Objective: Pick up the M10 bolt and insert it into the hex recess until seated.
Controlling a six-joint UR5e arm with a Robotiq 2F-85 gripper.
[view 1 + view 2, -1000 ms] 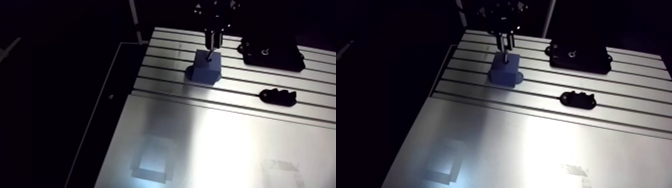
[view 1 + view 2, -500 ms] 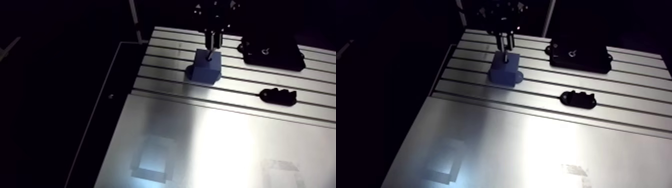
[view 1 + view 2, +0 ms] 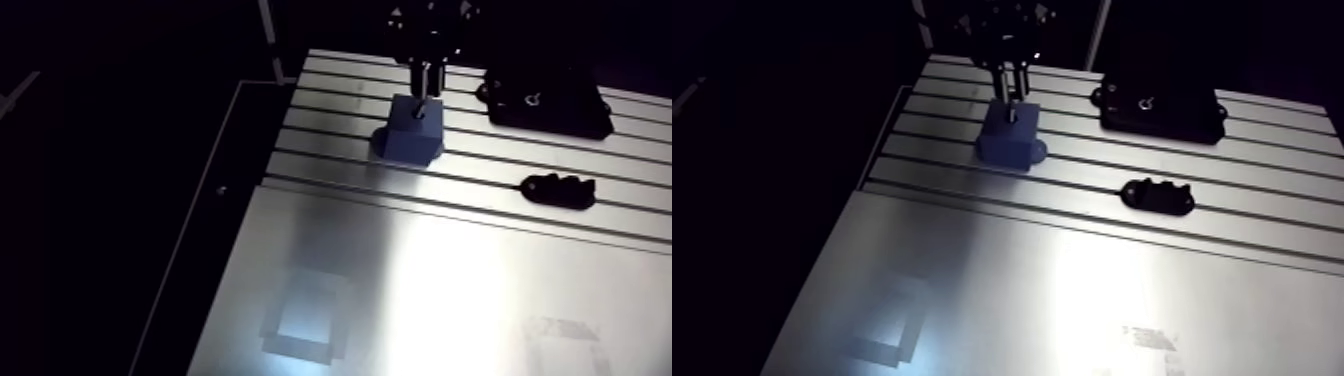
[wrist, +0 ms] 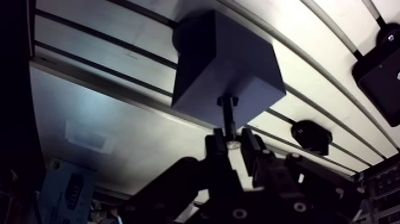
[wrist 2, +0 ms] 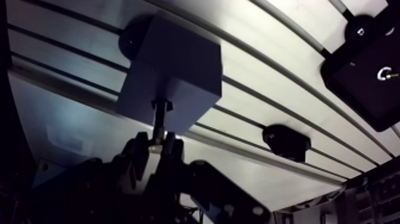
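Note:
A dark blue block [image 3: 410, 135] stands on the slotted table [image 3: 420, 280], with its hex recess in the top face. My gripper [image 4: 232, 143] hangs right over it, shut on the M10 bolt [image 4: 228, 116]. The bolt points straight down from between the fingertips, and its lower end meets the block's top face [image 5: 159, 107] at the recess. In the arm view the gripper [image 3: 427, 75] comes down onto the block from above. How deep the bolt sits in the recess is hidden.
A large black fixture [image 3: 545, 105] sits at the table's far right. A smaller black clamp-like part [image 3: 558, 190] lies in a slot to the right of the block. The table's left edge [image 3: 215, 200] drops off into dark.
The whole outside view has hardly shifted. The gripper stays shut on the bolt over the block.

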